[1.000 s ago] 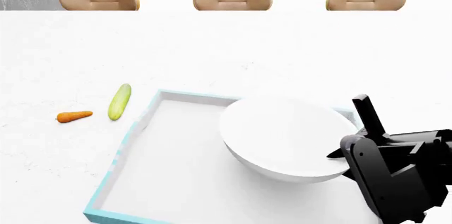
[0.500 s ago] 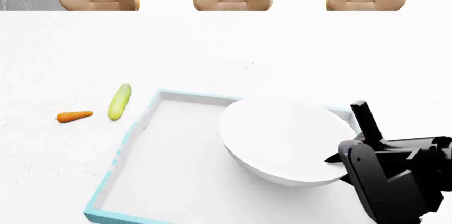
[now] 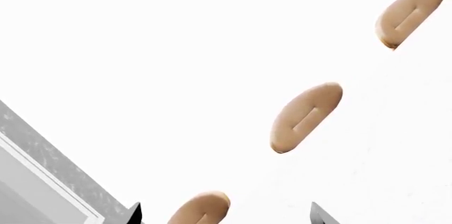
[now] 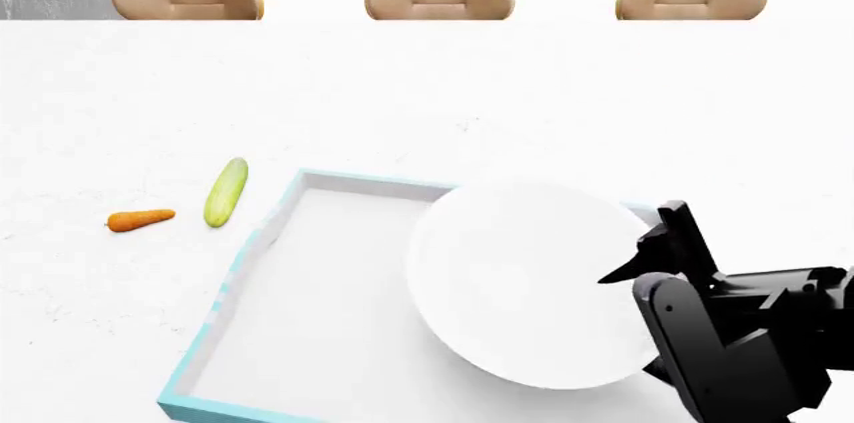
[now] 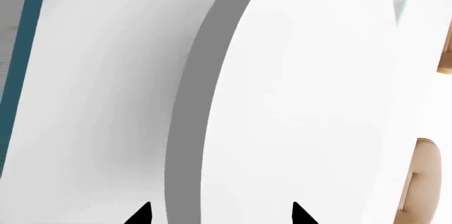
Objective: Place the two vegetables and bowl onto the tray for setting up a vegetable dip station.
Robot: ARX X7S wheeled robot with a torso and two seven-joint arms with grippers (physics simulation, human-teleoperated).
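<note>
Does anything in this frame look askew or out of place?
Nothing looks askew: the bowl sits level in the tray, its opening facing up. The right tool is at its rim. The carrot and cucumber lie on the table outside the tray, not yet placed.

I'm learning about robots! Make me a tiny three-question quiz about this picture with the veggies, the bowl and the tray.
1. True or false: the carrot already lies inside the tray.
2. Which vegetable lies closer to the tray: A) the carrot, B) the cucumber?
3. Fill in the missing word: the right gripper is at the rim of the white ____.

Key
1. False: it lies on the table, outside the tray.
2. B
3. bowl
</note>
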